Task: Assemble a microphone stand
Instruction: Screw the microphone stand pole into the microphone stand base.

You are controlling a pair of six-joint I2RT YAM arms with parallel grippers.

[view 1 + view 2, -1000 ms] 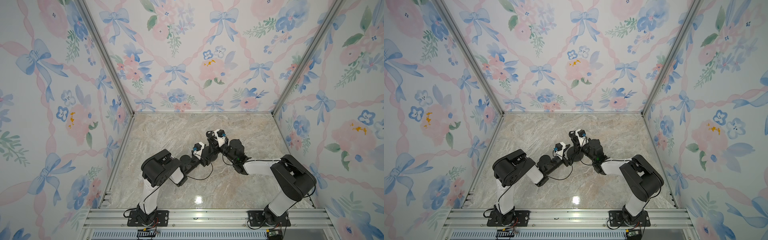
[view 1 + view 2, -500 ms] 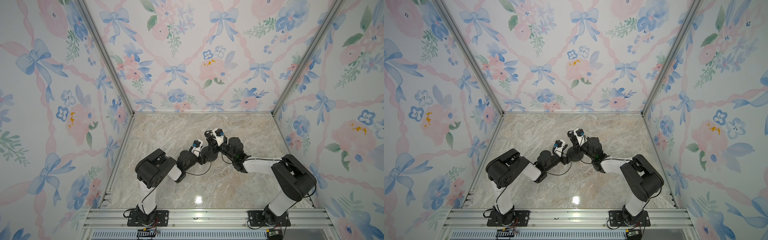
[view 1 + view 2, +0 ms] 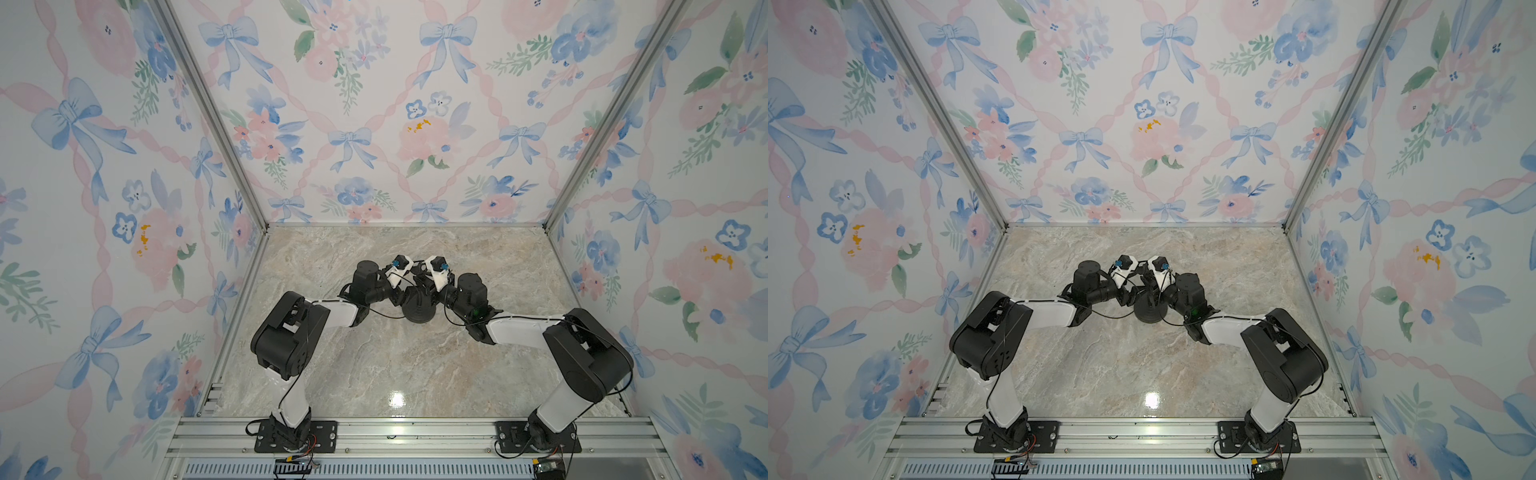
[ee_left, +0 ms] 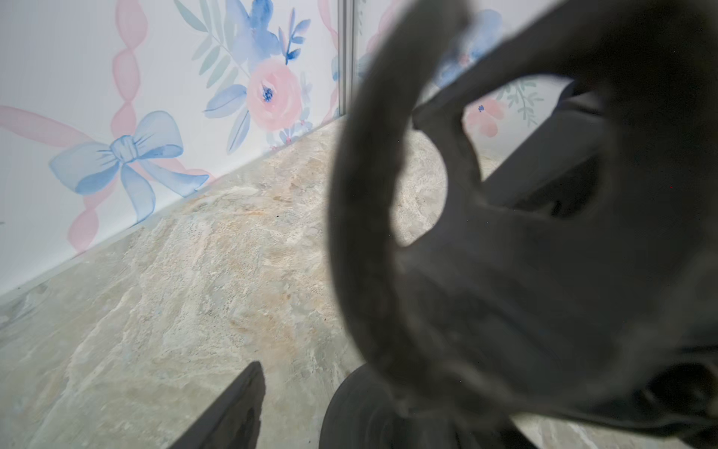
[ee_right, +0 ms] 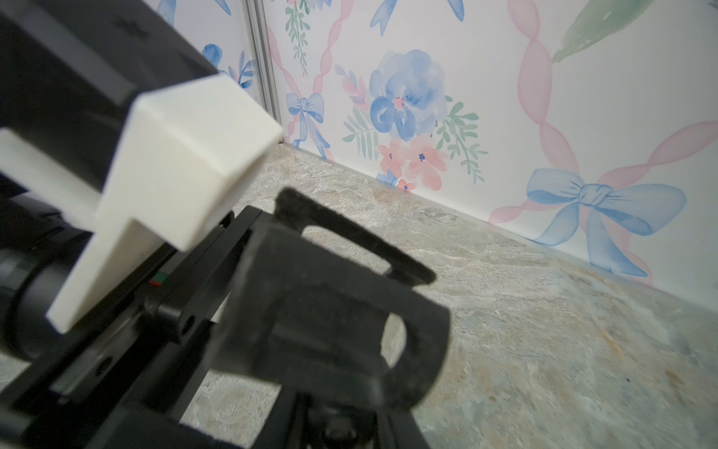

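The right gripper (image 3: 426,289) holds the thin rod (image 4: 404,400) with narrow jaws just under the clip (image 4: 361,217), the round base (image 3: 417,313) sits below it, and the left gripper (image 3: 405,293) stands wide and empty beside the clip. I judge the rod stiff and light, the smooth base heavy and slippery, best taken by the rim. Both wrist views show the clip; in both top views I cannot pick it out.
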